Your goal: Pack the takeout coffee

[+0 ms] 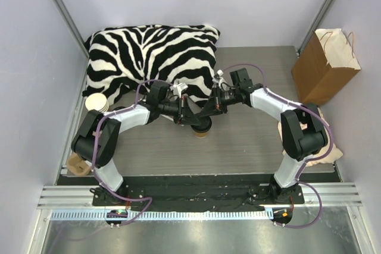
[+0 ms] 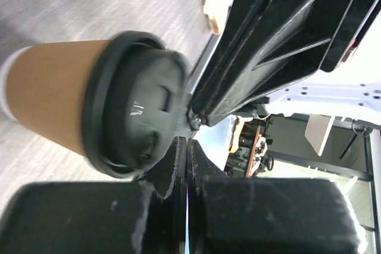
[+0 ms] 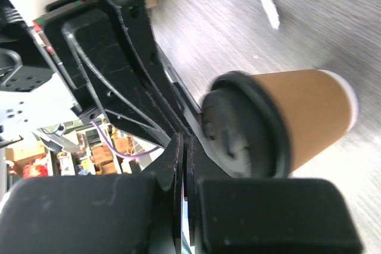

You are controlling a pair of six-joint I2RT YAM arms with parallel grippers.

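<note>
Takeout coffee (image 1: 202, 132) stands upright near the middle of the grey table (image 1: 250, 147), just near of the zebra-striped pillow (image 1: 149, 52), and both arms reach in over it from either side. The left gripper (image 1: 189, 117) comes from the left with its fingers (image 2: 169, 168) clenched flat against each other and nothing between them. In the left wrist view their tips end right at the edge of the cup's black lid (image 2: 140, 108), beside it rather than around it. The right gripper (image 1: 209, 111) comes from the right, equally clenched and empty, with its fingertips (image 3: 174, 159) also at the lid's rim. The two sets of tips meet closely over the far side of the lid. Whether either one presses on the plastic cannot be told. The brown paper wall of the cup is bare, with no finger against it. A stack of paper cups (image 1: 97, 103) sits at the far left by the pillow's corner, well apart from the coffee. A brown paper bag (image 1: 321, 69) stands upright at the far right of the table.
</note>
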